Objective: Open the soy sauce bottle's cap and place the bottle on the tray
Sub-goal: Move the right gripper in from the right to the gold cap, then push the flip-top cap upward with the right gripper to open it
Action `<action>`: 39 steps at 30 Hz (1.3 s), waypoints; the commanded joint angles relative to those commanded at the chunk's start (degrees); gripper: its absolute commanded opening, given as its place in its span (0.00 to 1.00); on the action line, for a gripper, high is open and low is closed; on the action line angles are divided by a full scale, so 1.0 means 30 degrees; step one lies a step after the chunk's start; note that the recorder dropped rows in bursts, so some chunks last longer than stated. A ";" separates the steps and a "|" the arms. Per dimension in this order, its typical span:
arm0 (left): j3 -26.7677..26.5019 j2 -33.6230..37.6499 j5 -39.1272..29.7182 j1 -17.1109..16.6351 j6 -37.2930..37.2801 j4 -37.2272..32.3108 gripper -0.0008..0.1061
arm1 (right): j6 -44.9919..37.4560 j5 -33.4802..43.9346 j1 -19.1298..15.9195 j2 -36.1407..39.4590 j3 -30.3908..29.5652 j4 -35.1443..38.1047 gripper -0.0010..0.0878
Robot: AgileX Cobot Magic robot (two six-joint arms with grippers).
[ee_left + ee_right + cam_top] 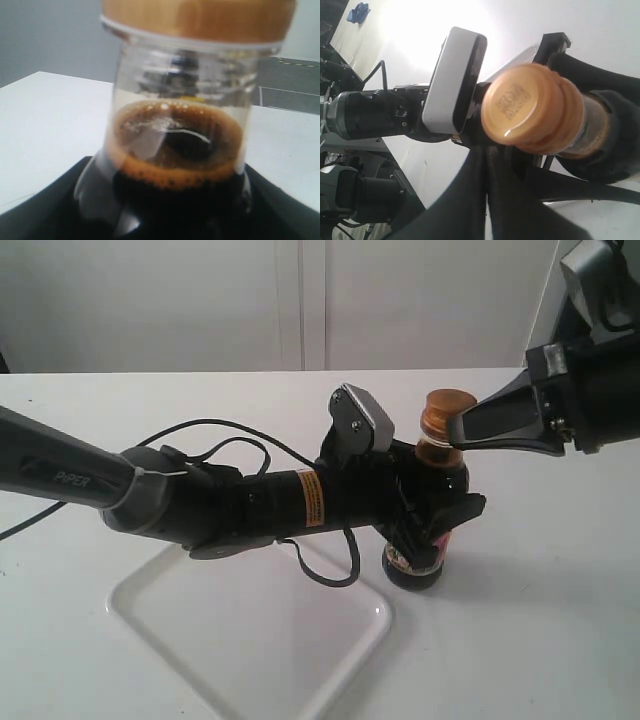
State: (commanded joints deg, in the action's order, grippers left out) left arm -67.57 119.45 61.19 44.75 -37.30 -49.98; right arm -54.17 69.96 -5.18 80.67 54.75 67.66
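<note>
**Bottle clamped upright, cap not yet opened**

Your soy sauce bottle (437, 502) stands upright on the white table (560, 620), just right of the tray's right corner and not on the tray. Its orange-brown cap (447, 415) is down on the neck; the right wrist view shows the cap's round top (521, 106) face-on, closed. In the left wrist view the dark liquid (177, 170) sits below the clear neck with a ring of foam at its surface.

Your left gripper (432, 512) reaches in from the left and is clenched around the bottle's body, its black fingers (462, 510) pressed to either side over the label. The camera housing on that wrist (362, 420) sits just left of the cap.

Your right gripper (452, 430) comes in from the right at cap height. Its dark fingers (505, 420) reach the cap's lower edge, and the tips look close together in the right wrist view (482, 190), but you cannot tell whether they pinch the cap or only touch it.

The tray (330, 660) lies near the front, left of the bottle, beneath the left arm (150, 495). A black cable (215, 430) loops over that arm.
</note>
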 joint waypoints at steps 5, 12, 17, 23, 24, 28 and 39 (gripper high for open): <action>0.0000 0.0000 0.0000 0.0000 0.0000 0.0000 0.01 | 0.0279 0.0000 0.0000 0.0000 0.0000 -0.1574 0.01; 0.0000 0.0000 0.0000 0.0000 0.0000 0.0000 0.01 | 0.0315 -0.1251 0.0000 0.0000 0.0000 -0.1086 0.01; 0.0000 0.0000 0.0000 0.0000 0.0000 0.0000 0.01 | 0.0315 -0.1962 0.0000 0.0000 0.0000 -0.0318 0.01; 0.0000 0.0000 0.0000 0.0000 0.0000 -0.0078 0.01 | 0.0129 -0.1995 0.0000 0.0000 0.0000 0.0825 0.01; 0.0000 0.0000 0.0000 0.0000 0.0000 -0.0078 0.01 | 0.0129 -0.1995 0.0000 0.0000 0.0000 0.0825 0.01; 0.0000 0.0000 0.0000 0.0000 0.0000 -0.0078 0.01 | 0.0129 -0.2174 0.0000 0.0000 0.0000 0.1047 0.01; 0.0000 0.0000 -0.0302 0.0000 0.0000 -0.0068 0.01 | 0.0057 -0.2984 0.0000 0.0000 0.1462 0.2615 0.01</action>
State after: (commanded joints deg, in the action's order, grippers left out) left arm -67.57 119.45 60.29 44.75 -37.30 -50.19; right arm -54.00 61.01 -5.18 80.67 59.14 75.51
